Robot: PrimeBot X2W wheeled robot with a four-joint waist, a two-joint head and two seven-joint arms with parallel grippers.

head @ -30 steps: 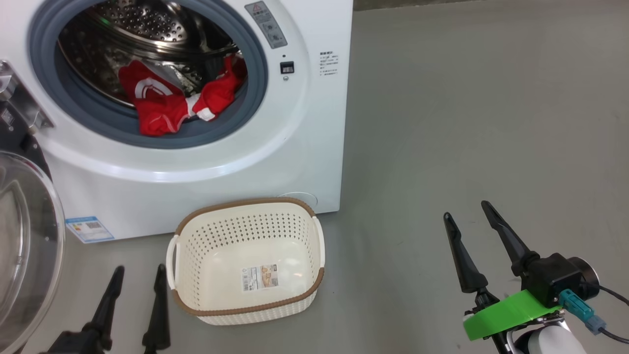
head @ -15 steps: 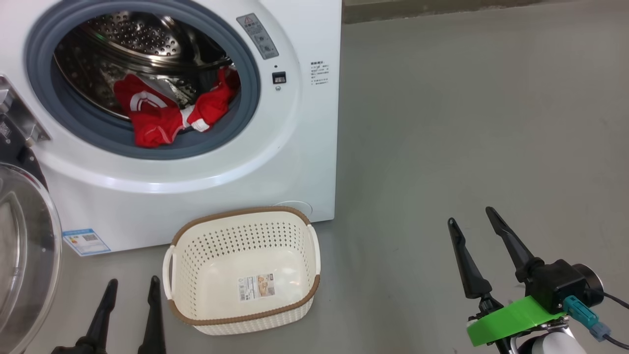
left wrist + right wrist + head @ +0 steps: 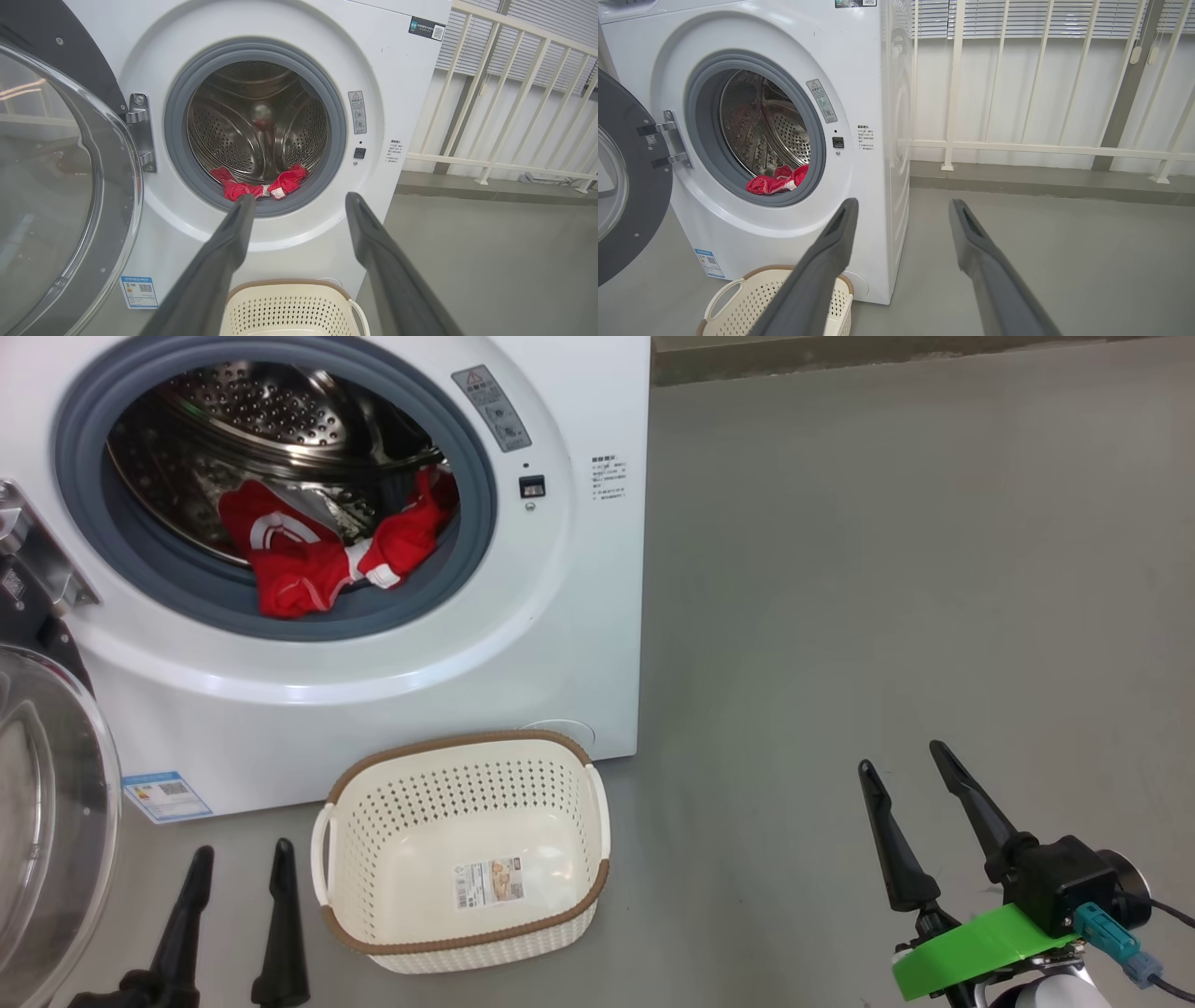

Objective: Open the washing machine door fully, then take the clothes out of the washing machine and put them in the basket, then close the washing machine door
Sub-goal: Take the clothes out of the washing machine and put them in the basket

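The clothes point(image 3: 308, 560) lie crosswise on the washing machine point(image 3: 560, 616) lip, straight ahead of and above the left pincer point(image 3: 240, 851), the nearer one. It and the right pincer point(image 3: 902, 758) are both spread and empty.

Your floor point(image 3: 887, 569): smooth grey, matte, with a faint sheen. Along its far edge you have a low grey kerb point(image 3: 1041, 184). A cream railing point(image 3: 1017, 148) stands on that kerb, with upright bars and two horizontal bars. Behind the railing: white slatted blinds point(image 3: 980, 18). At the right, a grey post point(image 3: 1126, 93), with two hanging cord pulls point(image 3: 1135, 55) beside it.
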